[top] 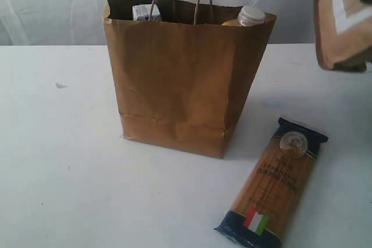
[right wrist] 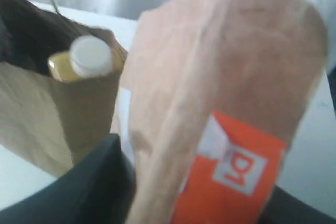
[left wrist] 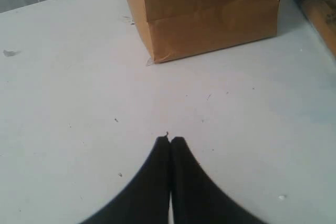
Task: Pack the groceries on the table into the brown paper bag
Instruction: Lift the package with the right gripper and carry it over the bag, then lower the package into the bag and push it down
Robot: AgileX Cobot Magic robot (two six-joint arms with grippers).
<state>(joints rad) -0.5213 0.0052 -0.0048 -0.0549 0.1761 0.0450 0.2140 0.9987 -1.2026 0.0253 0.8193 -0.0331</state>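
Pouch (right wrist: 226, 77) gripped in right hand (right wrist: 199, 198), raised off tabletop (top: 70, 172) at right edge of exterior view, apart from open top of bag (top: 186, 79). Left hand (left wrist: 170, 140) closed, empty, over open tabletop before bag. Spaghetti pack (top: 273, 184) flat beside bag.

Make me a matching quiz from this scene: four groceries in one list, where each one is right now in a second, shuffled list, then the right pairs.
Things
1. white-capped yellow grain bottle
2. dark-blue spaghetti pack
3. brown pouch
4. small white-blue carton

Places
A. lifted in the air, to the right of the bag in the exterior view
B. inside the tall brown paper bag, at its left end
C. lying flat on the white table
D. inside the bag, at its right end

Pairs: 1-D, 2-C, 3-A, 4-B
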